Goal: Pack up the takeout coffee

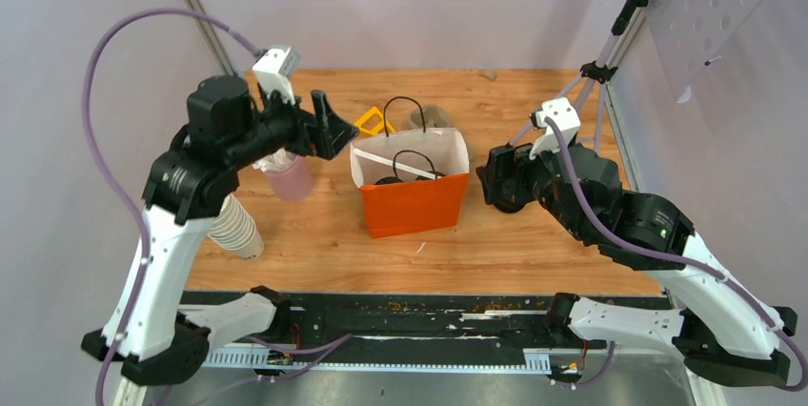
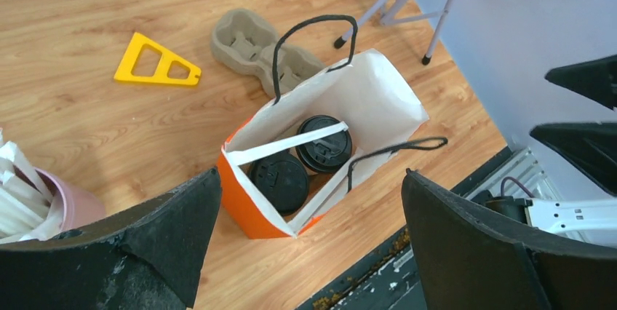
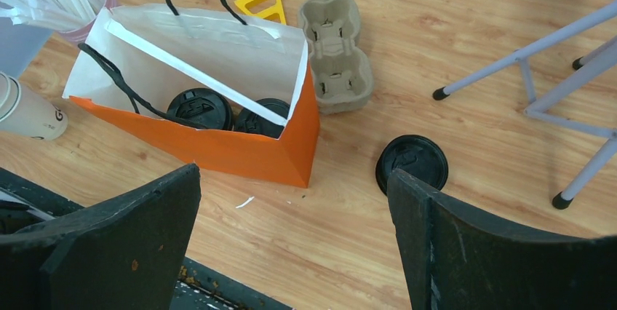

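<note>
Two lidded cups (image 2: 280, 179) are seen standing side by side inside the orange paper bag (image 1: 414, 206), with only their black lids visible. The bag stands upright and open-mouthed near the middle of the worktop (image 1: 534, 263). A stack of loose black lids is noted on the worktop just right of the bag, apart from it, toward the right edge.

The left end effector (image 2: 311, 179) is held raised to the left of the bag, released, with nothing between its fingers. The right end effector (image 3: 293, 172) is likewise released and empty, held to the right of the bag, the stack of loose lids being seen close by its right finger.

A pulp cup carrier (image 3: 333, 55) lies behind the bag toward the far edge, with a yellow triangular piece (image 2: 156, 70) near it. A pink holder of wrapped straws (image 1: 291, 177) and a stack of cream cups (image 1: 238, 230) are recorded toward the left edge.
</note>
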You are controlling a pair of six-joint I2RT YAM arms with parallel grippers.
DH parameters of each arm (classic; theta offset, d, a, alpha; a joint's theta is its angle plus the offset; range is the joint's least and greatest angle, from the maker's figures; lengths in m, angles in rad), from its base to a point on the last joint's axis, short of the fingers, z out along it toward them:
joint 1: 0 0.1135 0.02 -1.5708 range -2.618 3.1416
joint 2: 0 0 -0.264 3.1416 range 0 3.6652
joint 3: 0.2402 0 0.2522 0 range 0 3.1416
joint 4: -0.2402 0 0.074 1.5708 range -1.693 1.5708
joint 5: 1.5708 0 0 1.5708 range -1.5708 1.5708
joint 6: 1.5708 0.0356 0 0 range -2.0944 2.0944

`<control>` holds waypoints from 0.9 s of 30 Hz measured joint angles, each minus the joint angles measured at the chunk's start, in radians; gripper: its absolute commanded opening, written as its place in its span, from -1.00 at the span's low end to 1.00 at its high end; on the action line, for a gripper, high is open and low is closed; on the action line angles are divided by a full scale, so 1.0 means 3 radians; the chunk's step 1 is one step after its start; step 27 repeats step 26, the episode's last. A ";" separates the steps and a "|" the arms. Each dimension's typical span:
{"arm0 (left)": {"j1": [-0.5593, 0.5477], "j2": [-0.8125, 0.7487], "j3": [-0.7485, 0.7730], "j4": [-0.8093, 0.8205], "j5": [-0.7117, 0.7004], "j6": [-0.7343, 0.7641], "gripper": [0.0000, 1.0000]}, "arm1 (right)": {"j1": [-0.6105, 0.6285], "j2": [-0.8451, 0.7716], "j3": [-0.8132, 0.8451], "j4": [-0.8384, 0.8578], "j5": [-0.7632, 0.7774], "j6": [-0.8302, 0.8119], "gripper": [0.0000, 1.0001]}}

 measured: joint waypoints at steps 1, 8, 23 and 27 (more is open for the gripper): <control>0.0000 -0.0150 -0.0144 0.0066 -0.0011 -0.0014 1.00 | -0.0001 0.0031 0.0020 -0.0019 0.0003 0.0041 1.00; 0.0000 -0.0971 -0.0993 0.0469 -0.0036 -0.0163 1.00 | -0.0001 0.0065 0.0045 -0.0036 0.0005 0.0359 1.00; 0.0000 -0.1410 -0.1518 0.0600 -0.0165 -0.0326 1.00 | -0.0001 -0.0559 -0.0278 0.0111 0.0111 0.0577 1.00; 0.0000 -0.1410 -0.1518 0.0599 -0.0191 -0.0318 1.00 | -0.0001 -0.0565 -0.0281 0.0111 0.0156 0.0590 1.00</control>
